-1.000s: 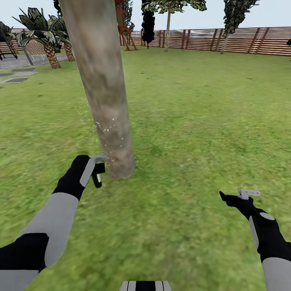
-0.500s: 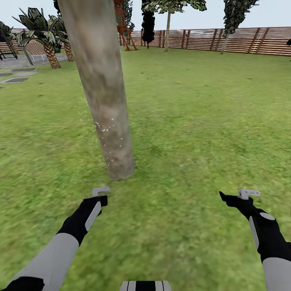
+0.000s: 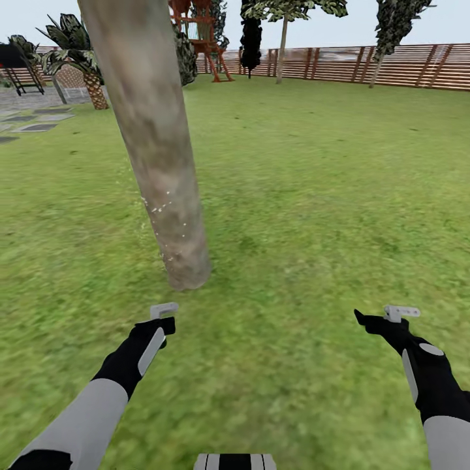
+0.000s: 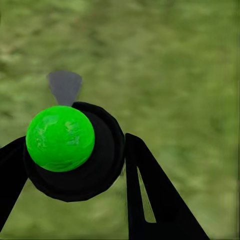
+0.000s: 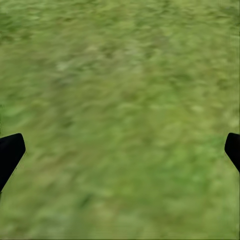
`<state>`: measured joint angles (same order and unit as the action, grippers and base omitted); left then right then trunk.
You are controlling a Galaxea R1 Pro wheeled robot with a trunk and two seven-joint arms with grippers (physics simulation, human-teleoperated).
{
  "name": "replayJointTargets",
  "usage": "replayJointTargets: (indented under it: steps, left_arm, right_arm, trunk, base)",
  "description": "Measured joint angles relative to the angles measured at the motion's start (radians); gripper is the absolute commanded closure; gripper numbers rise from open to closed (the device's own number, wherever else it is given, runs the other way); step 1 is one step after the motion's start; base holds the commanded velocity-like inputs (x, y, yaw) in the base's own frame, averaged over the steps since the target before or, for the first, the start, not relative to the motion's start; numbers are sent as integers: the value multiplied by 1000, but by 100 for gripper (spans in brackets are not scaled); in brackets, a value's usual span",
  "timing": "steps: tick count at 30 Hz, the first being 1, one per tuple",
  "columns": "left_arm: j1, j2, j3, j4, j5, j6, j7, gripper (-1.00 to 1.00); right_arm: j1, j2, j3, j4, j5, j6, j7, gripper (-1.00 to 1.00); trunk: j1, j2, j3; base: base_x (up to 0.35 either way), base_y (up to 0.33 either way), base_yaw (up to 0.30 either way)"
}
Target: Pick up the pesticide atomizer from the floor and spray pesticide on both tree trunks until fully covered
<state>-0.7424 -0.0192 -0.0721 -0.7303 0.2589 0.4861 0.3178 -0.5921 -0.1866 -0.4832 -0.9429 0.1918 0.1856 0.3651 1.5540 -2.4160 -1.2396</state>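
Head view: one thick mottled trunk (image 3: pixel 160 156) leaning, its base on the lawn (image 3: pixel 313 196) at about 11 o'clock from the robot. White pesticide (image 3: pixel 160 209) specks scattered on the lower trunk, sparse, and a few just off its left edge. Upper trunk bare of specks as far as visible. Fence (image 3: pixel 365 64) along the far edge, 12 to 2 o'clock. Two palms (image 3: pixel 81 55) at 10 o'clock, far; three thin dark trees against the fence; one red-brown wooden frame (image 3: pixel 202 39) behind the trunk.

Arms counted: two. Left gripper (image 3: pixel 162 316) low, short of the trunk base, not touching it. Right gripper (image 3: pixel 385 316) at 2 o'clock, well apart from the trunk, over bare grass.

Left wrist view adds what the head view cannot resolve: the atomizer (image 4: pixel 75 150) sits between the two black fingers (image 4: pixel 150 190), round dark body, bright green dot facing the camera, grey nozzle pointing away over the grass. Fingers closed against its sides; it is held clear of the ground. In the head view the small grey piece at the gripper tip is part of the gripper.

Right wrist view: two black fingertips (image 5: pixel 10 152) at opposite edges of the frame, spread wide, nothing between them but blurred grass. Right gripper fully apart, holding nothing
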Motion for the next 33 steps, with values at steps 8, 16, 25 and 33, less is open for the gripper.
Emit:
replayJointTargets:
  steps: [8, 16, 25, 33]
  left_arm:
    - [1, -14, 0, 1, -1, 0, 1, 100]
    - [2, -16, 0, 2, -1, 0, 1, 100]
    - [2, -15, 0, 2, -1, 0, 1, 100]
    - [2, -16, 0, 2, -1, 0, 1, 100]
  right_arm:
    - [0, 1, 0, -1, -1, 0, 0, -100]
    - [0, 2, 0, 1, 0, -1, -1, -100]
    - [0, 2, 0, 1, 0, -2, 0, -100]
    - [0, 3, 0, 1, -1, -2, 0, -100]
  trunk:
    - [0, 0, 0]
    - [0, 0, 0]
    - [0, 0, 0]
    - [0, 0, 0]
  base:
    - [151, -243, 269]
    - [98, -262, 65]
    - [97, -262, 11]
    - [96, -262, 258]
